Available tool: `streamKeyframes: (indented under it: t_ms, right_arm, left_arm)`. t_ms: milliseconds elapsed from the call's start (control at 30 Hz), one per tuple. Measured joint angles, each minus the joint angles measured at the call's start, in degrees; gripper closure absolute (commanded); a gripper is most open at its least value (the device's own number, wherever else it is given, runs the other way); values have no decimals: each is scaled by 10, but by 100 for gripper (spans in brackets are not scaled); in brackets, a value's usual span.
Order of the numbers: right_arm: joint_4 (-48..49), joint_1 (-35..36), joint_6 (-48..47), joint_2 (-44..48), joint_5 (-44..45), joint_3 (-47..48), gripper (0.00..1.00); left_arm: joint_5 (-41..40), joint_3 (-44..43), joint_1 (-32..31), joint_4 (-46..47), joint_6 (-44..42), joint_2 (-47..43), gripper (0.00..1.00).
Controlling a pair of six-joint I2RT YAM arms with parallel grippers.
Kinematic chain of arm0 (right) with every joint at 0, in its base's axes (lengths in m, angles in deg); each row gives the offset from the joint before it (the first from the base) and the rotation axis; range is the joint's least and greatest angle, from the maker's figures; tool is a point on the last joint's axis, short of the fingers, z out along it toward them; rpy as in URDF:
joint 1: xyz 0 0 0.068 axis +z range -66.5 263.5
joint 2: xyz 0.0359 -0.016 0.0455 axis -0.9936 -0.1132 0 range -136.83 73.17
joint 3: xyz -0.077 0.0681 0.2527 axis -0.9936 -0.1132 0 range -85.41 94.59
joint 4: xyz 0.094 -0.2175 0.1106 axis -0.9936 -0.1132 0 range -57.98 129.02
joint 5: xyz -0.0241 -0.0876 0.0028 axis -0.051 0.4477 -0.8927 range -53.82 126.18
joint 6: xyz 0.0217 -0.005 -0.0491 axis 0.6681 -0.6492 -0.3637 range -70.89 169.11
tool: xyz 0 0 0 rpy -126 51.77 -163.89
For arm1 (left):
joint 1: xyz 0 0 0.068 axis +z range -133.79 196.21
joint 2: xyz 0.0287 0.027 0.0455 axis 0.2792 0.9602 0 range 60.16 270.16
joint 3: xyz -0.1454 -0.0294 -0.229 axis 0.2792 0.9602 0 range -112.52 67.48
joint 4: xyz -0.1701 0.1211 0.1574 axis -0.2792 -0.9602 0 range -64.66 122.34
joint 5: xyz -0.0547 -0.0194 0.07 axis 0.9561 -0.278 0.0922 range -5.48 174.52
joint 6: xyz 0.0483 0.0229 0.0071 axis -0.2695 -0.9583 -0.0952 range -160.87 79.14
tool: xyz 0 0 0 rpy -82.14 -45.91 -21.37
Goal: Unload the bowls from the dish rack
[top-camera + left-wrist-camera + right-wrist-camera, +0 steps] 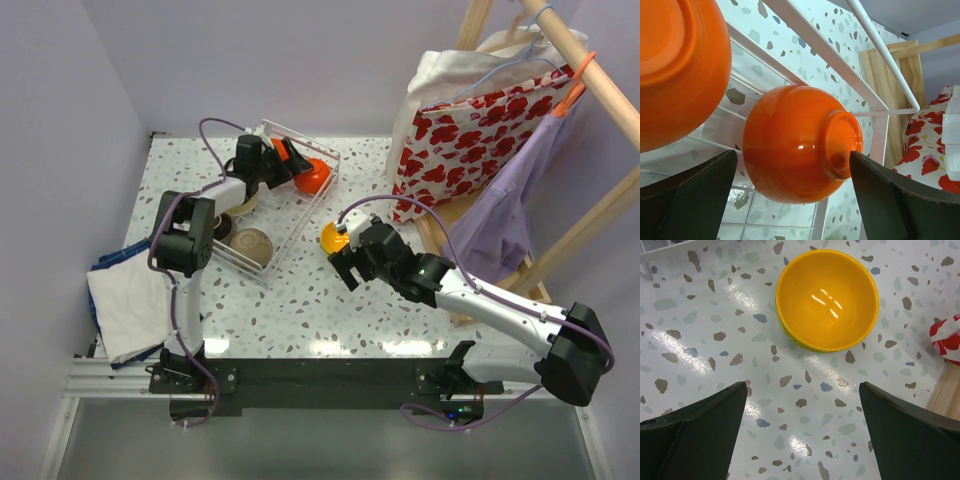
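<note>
Both sets of jaws spread; orange-red bowl (795, 145) lies sideways in dish rack (830, 54).

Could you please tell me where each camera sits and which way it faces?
Top external: above and behind the bases, looking down on table, dish rack, left arm and right arm.
Left wrist: looks past the open left gripper at an orange-red bowl in the rack.
Right wrist: looks down past the open right gripper at the yellow-orange bowl.
Shared: top external and right wrist show that bowl.
</note>
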Motion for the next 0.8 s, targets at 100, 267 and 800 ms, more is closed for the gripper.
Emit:
streamKeyframes:
  t_ms: [100, 267, 800]
  right_arm:
    - [0, 0, 0, -2, -6, 0, 1]
    - [0, 0, 0, -13, -8, 0, 1]
    - [0, 0, 0, -15, -9, 0, 1]
  left_arm:
    - [11, 0, 0, 0, 1, 0, 0]
    - [29, 0, 1, 2, 6, 2, 0]
    - [45, 19, 11, 48, 96, 5, 4]
